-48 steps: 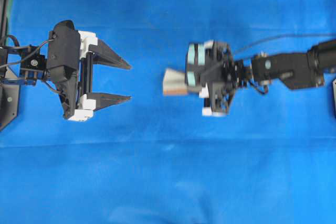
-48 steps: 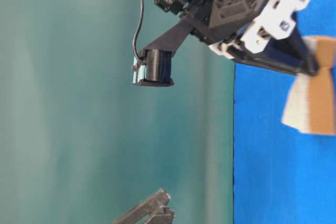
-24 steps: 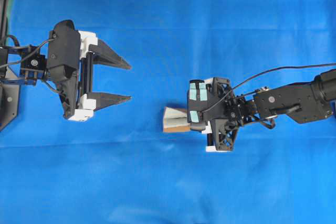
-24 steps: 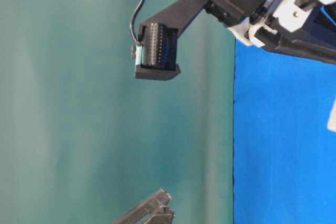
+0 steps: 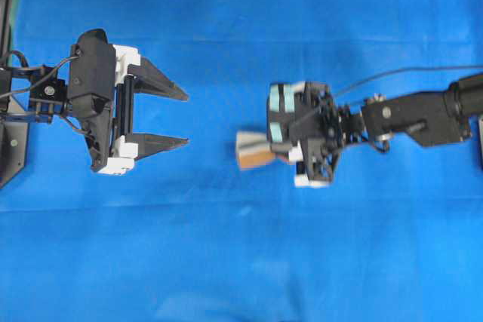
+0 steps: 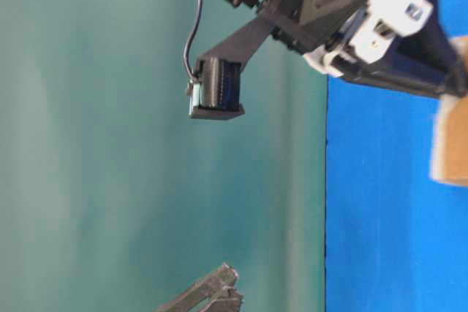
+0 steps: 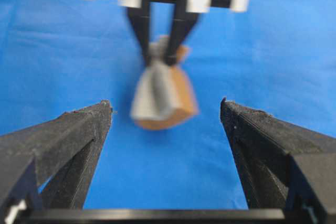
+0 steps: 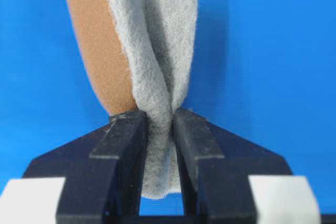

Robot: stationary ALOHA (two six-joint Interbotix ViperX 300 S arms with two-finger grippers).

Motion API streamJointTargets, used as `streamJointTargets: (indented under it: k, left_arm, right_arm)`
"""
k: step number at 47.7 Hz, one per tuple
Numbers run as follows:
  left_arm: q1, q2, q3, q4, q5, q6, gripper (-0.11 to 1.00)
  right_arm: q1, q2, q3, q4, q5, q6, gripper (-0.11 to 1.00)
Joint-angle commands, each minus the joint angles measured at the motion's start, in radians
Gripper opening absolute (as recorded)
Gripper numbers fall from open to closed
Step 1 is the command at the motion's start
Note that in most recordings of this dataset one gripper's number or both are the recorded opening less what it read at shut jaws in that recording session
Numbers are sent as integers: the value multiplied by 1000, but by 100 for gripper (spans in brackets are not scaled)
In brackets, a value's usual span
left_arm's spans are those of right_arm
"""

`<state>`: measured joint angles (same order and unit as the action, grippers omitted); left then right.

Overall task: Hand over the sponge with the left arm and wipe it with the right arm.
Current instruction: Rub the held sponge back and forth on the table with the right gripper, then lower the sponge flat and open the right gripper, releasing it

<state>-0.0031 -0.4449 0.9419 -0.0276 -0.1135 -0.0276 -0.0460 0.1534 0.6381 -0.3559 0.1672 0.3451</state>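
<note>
- Close in on the right wrist view: the right gripper has its two black fingers squeezed hard onto the sponge, pinching its middle so the grey felt creases between the tips.
- The sponge fans out beyond the fingertips, orange-brown foam on one side, pale grey speckled face on the other, with a short grey tail poking back between the fingers.
- White clips sit at the base of that gripper, one either side.
- Behind the sponge there is only the blue cloth.
- From overhead, the right arm reaches in from the right edge, teal patches on its housing, and the sponge sticks out of its tips toward the middle of the cloth.
- Whether the sponge touches the cloth or hangs just above it, I cannot tell; the table-level view is blurred there.
- Farther off, the left gripper waits with its pointed fingers spread wide, nothing between them, well apart from the sponge.
- The left wrist view agrees: two dark fingers frame the sponge across an open stretch of blue, the other gripper's fingers coming down onto it from the top, all soft and blurred.
- The left arm sits near the left edge of the cloth, plain black housing, white clips.
</note>
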Motion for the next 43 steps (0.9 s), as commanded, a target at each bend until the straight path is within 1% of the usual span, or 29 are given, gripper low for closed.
streamJointTargets:
  k: [1, 6, 20, 29, 43]
  left_arm:
    - [-2, -3, 5, -2, -12, -2, 81]
    - [-2, -5, 5, -2, -12, 0, 81]
    - [-2, -5, 5, -2, -14, 3, 81]
    - [-2, -3, 5, -2, -12, 6, 81]
    - [-2, -5, 5, -2, -12, 6, 81]
  right_arm:
    - [-74, -28, -12, -34, 5, -3, 26]
    - [-89, -28, -12, -51, -2, -3, 26]
    - [-71, -28, -12, -51, -8, -2, 26]
    - [-55, -28, -12, -46, -40, 11, 26]
    - [-43, -28, -11, -35, -49, 14, 26]
